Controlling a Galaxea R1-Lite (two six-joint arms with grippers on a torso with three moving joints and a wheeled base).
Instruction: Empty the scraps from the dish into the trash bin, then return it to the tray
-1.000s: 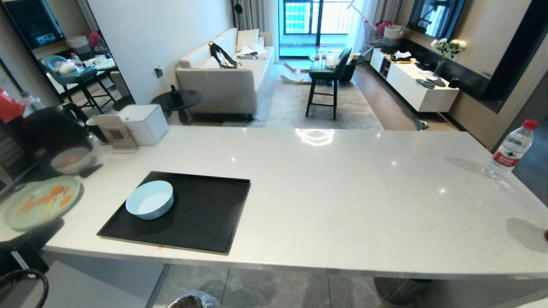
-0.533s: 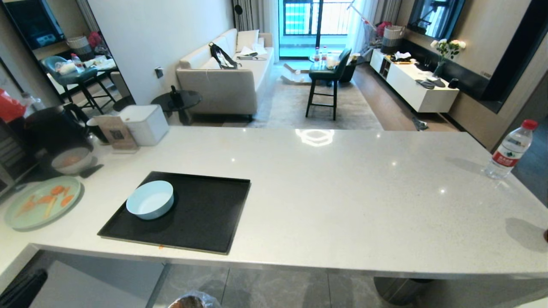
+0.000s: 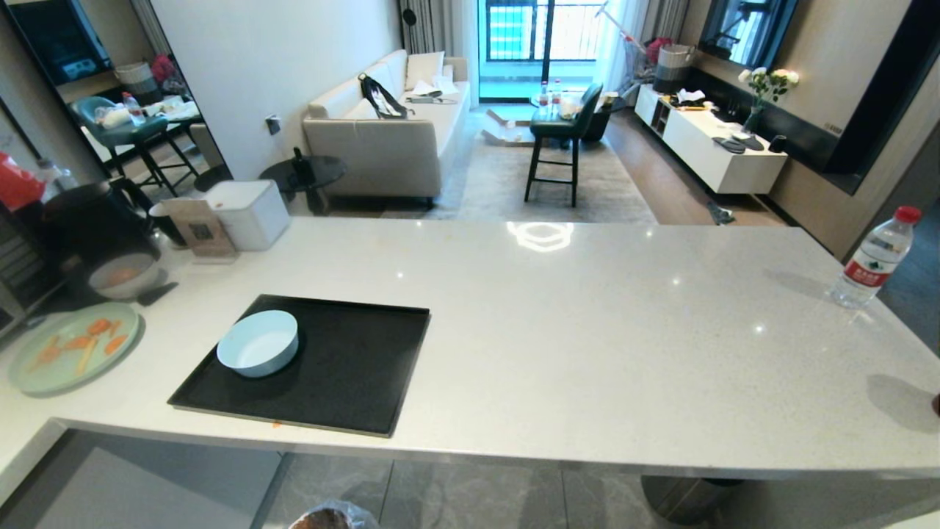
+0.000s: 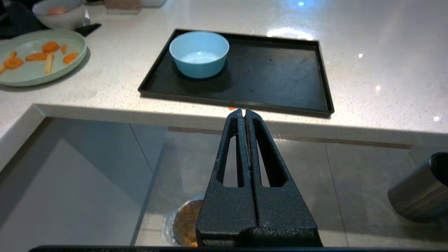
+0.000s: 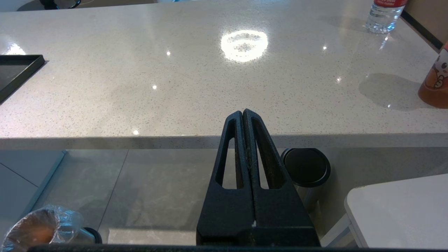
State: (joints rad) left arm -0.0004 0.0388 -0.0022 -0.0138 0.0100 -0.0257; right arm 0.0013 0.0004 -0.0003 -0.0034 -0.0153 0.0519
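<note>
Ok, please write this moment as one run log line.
dish: empty, upright on tray | trash bin: floor, below counter edge | left gripper: shut, holding nothing | right gripper: shut, parked

You have open counter (image 3: 587, 323) across the whole middle and right, with only a water bottle (image 3: 877, 257) and an orange-brown bottle at the far right edge. On the left, the tray (image 3: 352, 367) carries the dish (image 3: 258, 342) on its left side; the rest of the tray is bare. Left of it a green plate (image 3: 70, 358), a grey-white bowl (image 3: 121, 275) and a white box (image 3: 248, 213) crowd the corner. Below the near edge, the trash bin (image 4: 182, 224) stands on the floor, with a lidded steel bin (image 5: 306, 168) further right
</note>
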